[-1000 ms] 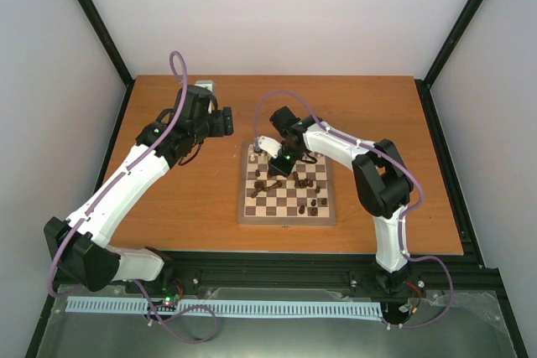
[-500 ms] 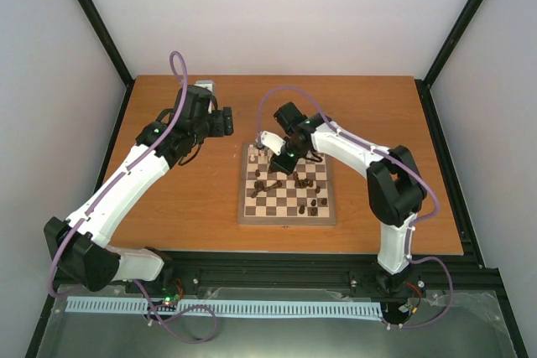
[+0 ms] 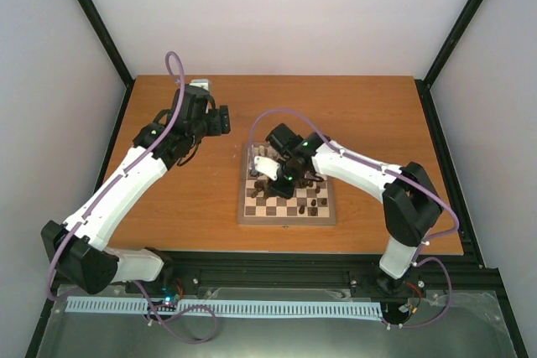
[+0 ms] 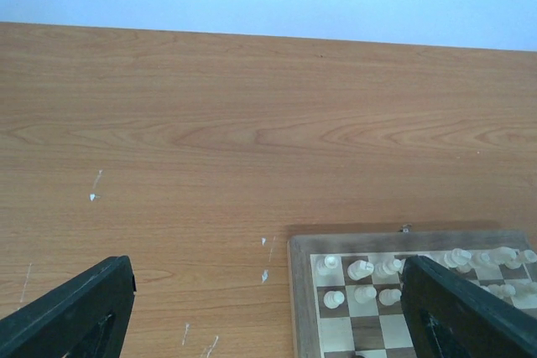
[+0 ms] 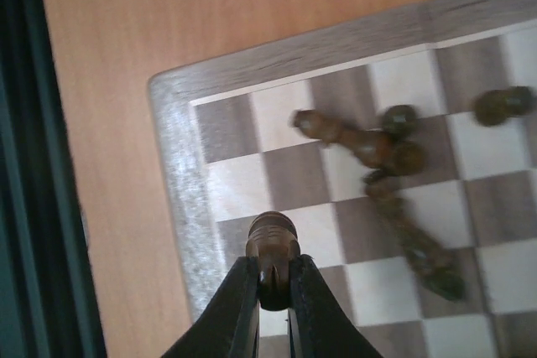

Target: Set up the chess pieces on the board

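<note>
So, the wooden table (image 3: 377, 106) carries the board (image 3: 287, 219) near its middle. In the top view the right arm (image 3: 361, 165) sprawls over the board's middle and far-right part and hides squares there. The right gripper (image 5: 271, 281) is pinched onto a dark brown piece (image 5: 272, 241) right by the board's corner border; whether it's touching down I can't tell. Just past it a few toppled dark pieces (image 5: 369, 144) lie in a blurry heap. The left gripper (image 4: 264, 316) is spread wide over bare table, off to the board's side. Only its wrist cam properly shows the cream pieces (image 4: 361, 271), standing in rows along one board edge.
</note>
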Robot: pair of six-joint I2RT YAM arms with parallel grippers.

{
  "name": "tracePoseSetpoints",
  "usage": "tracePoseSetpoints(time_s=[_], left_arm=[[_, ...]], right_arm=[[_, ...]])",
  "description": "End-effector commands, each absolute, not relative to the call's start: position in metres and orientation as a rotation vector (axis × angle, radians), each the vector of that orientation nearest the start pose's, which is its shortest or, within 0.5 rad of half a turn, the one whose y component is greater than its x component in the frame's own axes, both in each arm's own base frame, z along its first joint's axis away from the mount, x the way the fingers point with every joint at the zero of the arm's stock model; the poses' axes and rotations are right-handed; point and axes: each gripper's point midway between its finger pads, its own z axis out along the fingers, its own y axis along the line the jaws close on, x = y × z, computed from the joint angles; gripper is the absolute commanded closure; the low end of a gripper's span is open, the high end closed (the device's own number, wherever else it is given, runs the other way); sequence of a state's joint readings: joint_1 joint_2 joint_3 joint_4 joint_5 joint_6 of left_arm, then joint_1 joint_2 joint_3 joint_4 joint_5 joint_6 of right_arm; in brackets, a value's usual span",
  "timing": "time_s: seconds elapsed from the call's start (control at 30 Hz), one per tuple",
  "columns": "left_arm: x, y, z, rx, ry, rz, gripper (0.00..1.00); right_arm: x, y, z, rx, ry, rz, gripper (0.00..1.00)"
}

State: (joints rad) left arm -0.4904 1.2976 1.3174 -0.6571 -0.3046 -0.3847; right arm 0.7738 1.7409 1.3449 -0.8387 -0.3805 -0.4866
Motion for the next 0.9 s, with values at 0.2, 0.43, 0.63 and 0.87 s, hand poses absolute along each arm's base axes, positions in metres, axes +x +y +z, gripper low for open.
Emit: tracePoseSetpoints(time_s=[0.2,0.43,0.63,0.87], left_arm=[[0.364,-0.127,0.306,-0.083,2.129,-0.151,0.11],[0.364,-0.129,0.306,-0.075,2.132,-0.159,0.11],[0.364,-0.131,0.304,-0.068,2.137,-0.169,0.11],[0.363,-0.134,0.304,-0.057,2.142,-0.183,0.11]], right_arm=[[0.203,0.332,0.089,-1.880,2.185,0.578,0.96],[0.201,0.340,0.075,-1.907,2.198,0.592,0.96],[0.200,0.345,0.065,-1.926,2.210,0.588,0.96],[0.201,0.348,0.059,-1.935,2.215,0.576,0.95]])
